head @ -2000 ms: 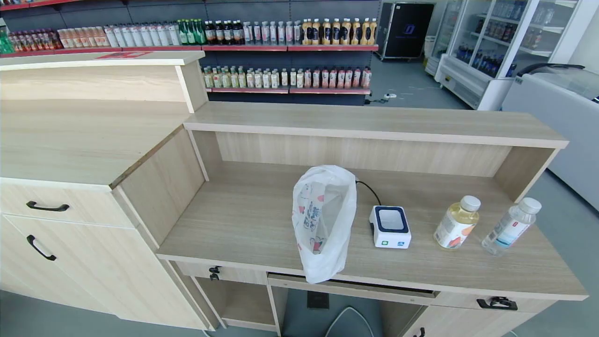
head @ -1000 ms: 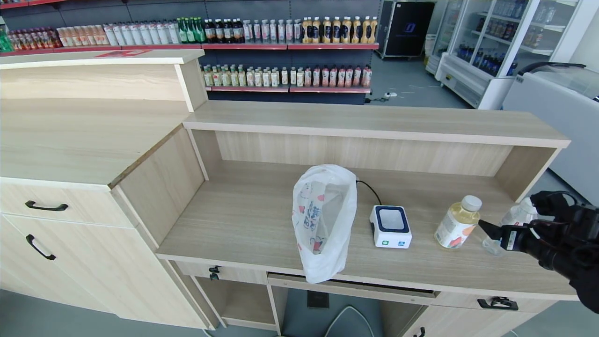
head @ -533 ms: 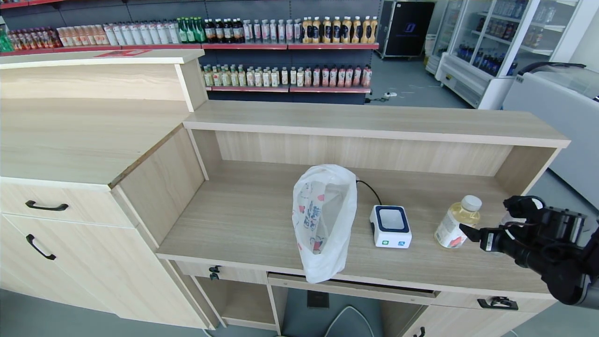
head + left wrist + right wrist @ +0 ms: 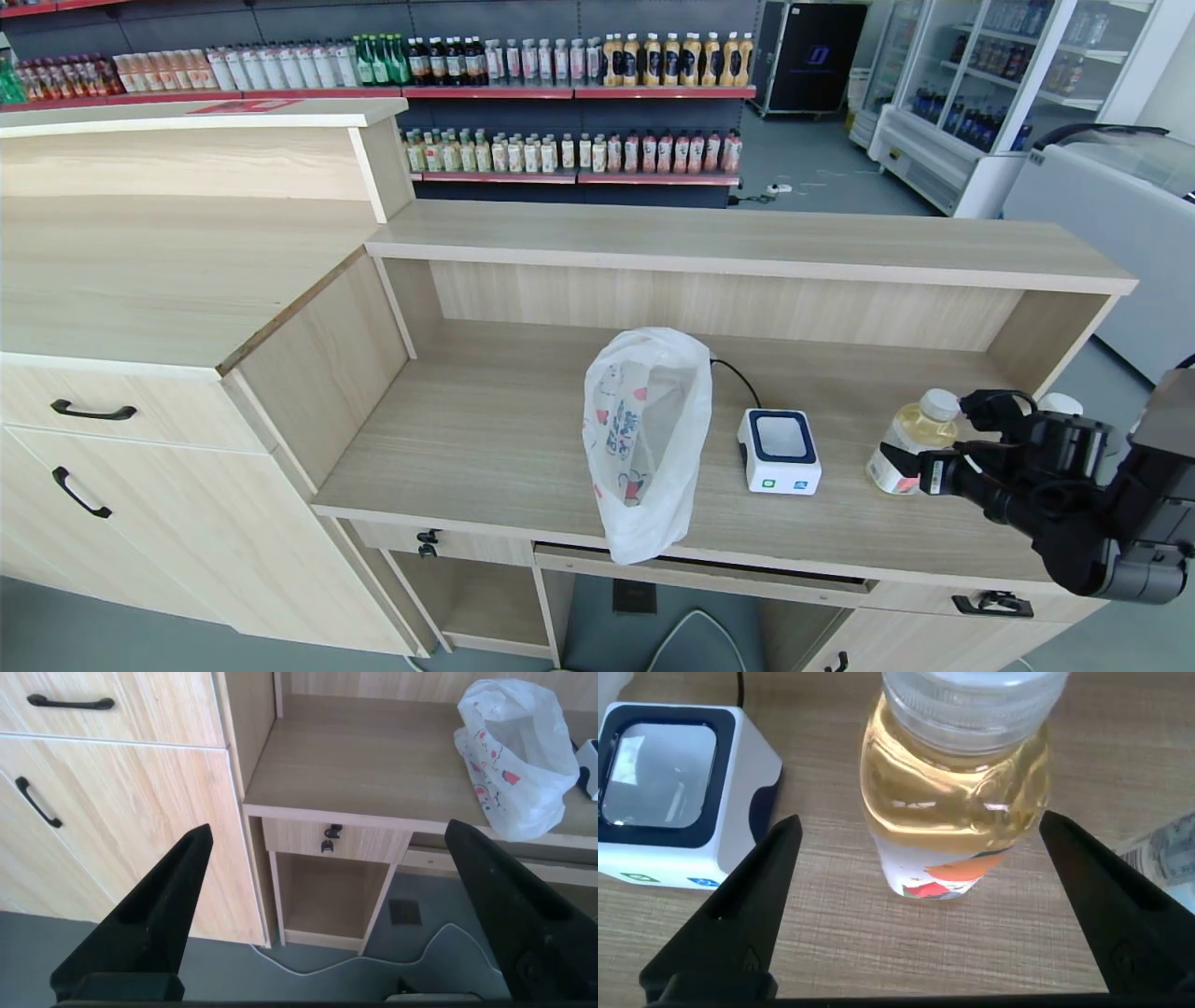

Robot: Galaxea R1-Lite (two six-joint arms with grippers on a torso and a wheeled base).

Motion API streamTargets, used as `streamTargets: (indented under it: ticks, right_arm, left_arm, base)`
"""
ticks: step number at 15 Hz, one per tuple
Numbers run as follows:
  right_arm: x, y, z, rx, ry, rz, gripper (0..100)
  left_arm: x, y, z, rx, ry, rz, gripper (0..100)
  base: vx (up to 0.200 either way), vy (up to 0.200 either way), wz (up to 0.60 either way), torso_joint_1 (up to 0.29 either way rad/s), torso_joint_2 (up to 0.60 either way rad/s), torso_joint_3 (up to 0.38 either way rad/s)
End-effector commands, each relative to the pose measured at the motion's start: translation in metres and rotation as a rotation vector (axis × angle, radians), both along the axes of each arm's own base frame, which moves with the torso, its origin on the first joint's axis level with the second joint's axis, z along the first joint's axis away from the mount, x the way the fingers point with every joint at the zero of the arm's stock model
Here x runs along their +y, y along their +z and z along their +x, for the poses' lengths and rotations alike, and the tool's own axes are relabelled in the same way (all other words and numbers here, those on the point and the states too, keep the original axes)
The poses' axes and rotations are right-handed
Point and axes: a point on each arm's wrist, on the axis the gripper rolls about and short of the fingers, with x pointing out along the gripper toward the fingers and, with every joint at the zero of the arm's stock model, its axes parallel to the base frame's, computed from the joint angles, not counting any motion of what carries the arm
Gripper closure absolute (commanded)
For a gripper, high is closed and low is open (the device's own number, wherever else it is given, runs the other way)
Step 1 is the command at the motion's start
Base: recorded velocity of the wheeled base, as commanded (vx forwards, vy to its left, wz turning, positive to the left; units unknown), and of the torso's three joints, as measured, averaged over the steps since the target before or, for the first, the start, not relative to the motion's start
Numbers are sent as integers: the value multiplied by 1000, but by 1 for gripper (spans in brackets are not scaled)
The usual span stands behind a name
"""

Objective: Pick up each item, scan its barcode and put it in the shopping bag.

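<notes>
Yellow bottle [image 4: 957, 803] upright btwn spread jaws of right end effector [image 4: 922, 831].

Bag [image 4: 644, 439]: white, red-and-blue print. Scanner [image 4: 780, 453]: white, navy frame. Bottle [image 4: 920, 425]: yellow liquid, white cap, white-and-orange label. Counter [image 4: 485, 448]: pale wood grain.

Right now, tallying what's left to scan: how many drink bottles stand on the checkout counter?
2. The yellow-drink bottle stands right of the scanner, between the right hand's open fingers; the clear bottle stands farther right, mostly hidden behind that hand. The shopping bag may hide more.
</notes>
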Motion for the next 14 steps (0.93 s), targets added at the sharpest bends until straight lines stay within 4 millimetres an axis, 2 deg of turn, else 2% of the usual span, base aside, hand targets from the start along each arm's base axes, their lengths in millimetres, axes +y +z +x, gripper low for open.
streamTargets:
  ticks: [1, 7, 14]
  right_arm:
    - [5, -8, 9, 1, 21, -3, 0]
    - [24, -21, 26, -10, 70, -23, 0]
    - [23, -23, 41, -68, 60, -93, 0]
  left_arm:
    - [0, 0, 0, -1, 0, 0, 0]
    - [0, 0, 0, -1, 0, 0, 0]
    - [0, 0, 0, -1, 0, 0, 0]
  base:
    - [0, 0, 0, 0, 0, 0]
    - [0, 0, 0, 0, 0, 0]
    - [0, 0, 0, 0, 0, 0]
